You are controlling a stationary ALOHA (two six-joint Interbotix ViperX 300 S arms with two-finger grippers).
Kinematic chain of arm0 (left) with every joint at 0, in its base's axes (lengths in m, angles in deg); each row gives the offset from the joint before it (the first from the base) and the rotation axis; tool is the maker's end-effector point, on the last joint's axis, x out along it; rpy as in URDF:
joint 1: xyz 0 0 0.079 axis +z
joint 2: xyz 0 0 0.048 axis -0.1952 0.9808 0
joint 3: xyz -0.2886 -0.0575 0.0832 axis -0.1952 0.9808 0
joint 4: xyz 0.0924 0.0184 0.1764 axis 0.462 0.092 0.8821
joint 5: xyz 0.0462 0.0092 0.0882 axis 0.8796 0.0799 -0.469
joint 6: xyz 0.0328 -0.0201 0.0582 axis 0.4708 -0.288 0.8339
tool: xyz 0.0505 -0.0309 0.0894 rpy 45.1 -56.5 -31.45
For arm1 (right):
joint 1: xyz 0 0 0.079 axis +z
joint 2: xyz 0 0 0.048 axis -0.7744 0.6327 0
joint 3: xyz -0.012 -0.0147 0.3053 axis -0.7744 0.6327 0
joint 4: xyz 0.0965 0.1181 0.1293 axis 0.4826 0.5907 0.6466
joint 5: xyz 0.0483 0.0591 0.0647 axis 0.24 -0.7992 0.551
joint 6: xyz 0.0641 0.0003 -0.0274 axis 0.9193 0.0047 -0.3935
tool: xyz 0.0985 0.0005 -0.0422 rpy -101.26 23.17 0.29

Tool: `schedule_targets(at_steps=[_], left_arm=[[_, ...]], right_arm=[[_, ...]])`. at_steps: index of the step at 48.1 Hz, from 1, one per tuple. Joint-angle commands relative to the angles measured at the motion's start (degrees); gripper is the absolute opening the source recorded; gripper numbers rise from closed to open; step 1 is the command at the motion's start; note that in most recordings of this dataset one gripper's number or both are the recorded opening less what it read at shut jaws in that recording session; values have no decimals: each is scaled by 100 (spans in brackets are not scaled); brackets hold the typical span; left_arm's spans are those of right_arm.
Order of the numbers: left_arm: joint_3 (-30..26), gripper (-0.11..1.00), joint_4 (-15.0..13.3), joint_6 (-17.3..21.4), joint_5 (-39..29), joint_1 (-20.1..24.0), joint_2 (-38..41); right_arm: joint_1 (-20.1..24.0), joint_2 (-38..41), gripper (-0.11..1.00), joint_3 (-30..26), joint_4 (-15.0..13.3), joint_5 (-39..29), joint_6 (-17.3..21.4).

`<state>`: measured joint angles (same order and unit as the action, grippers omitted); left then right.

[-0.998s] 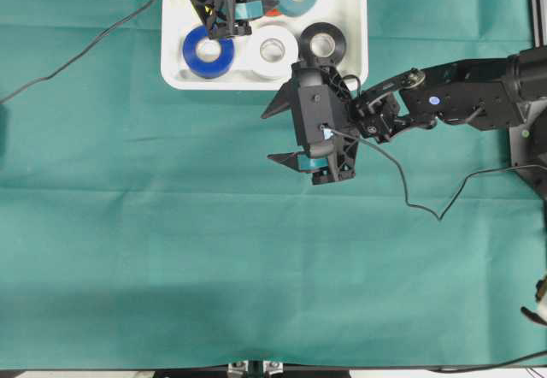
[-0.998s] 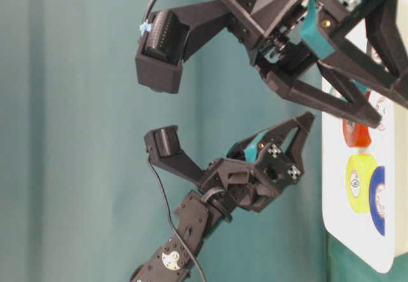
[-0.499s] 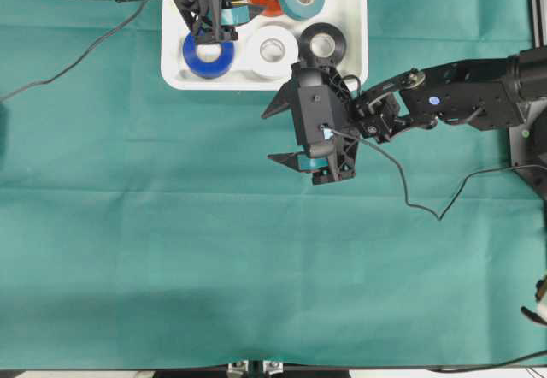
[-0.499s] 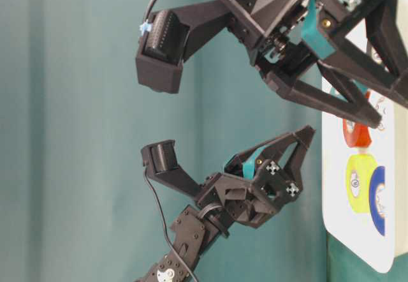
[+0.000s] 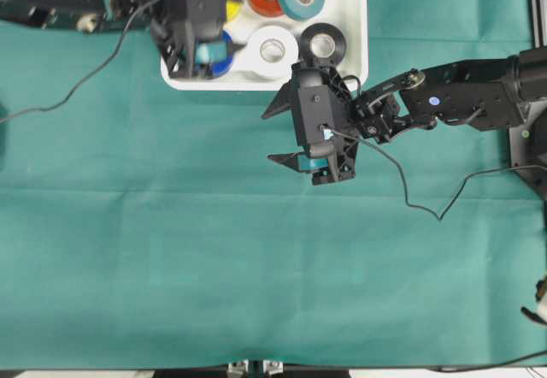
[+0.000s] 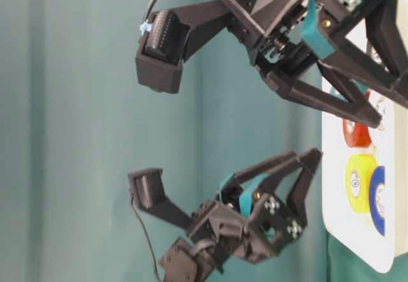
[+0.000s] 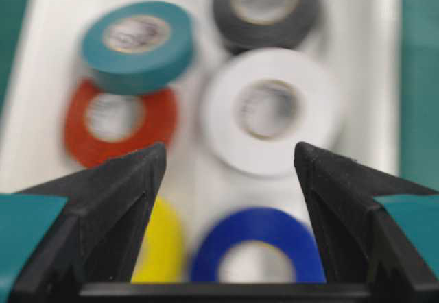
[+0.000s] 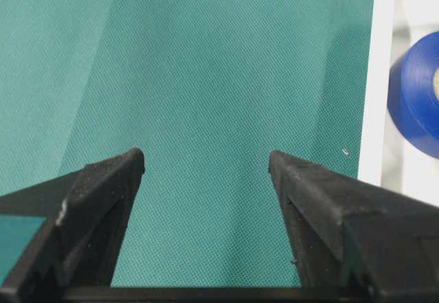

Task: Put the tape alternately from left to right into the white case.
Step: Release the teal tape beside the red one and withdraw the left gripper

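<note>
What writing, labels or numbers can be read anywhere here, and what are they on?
None can be read.
Tape rolls in the white case: their pale cores carry faint print, too blurred to read.
Left gripper and right gripper: no writing shows.

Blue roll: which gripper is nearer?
Left. The left gripper is open right over the blue roll in the case. The right gripper, also open, sits over the cloth below the case's edge.
</note>
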<state>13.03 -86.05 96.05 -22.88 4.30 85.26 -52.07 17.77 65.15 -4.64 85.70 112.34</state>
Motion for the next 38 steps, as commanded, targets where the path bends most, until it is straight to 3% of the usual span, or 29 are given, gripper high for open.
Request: schedule_targets(at_steps=[1,31,38], left_arm=[[53,93,-9,-149,44,-202,-255],[571,93,-9,-1354,-35,-1336,-615],[615,93,-9,-1538,-35,-1406,-606]], right_arm=[[9,-97,81,-79,9,18,0],[9,-97,81,-79,9,18,0],[9,-97,81,-79,9,26,0]])
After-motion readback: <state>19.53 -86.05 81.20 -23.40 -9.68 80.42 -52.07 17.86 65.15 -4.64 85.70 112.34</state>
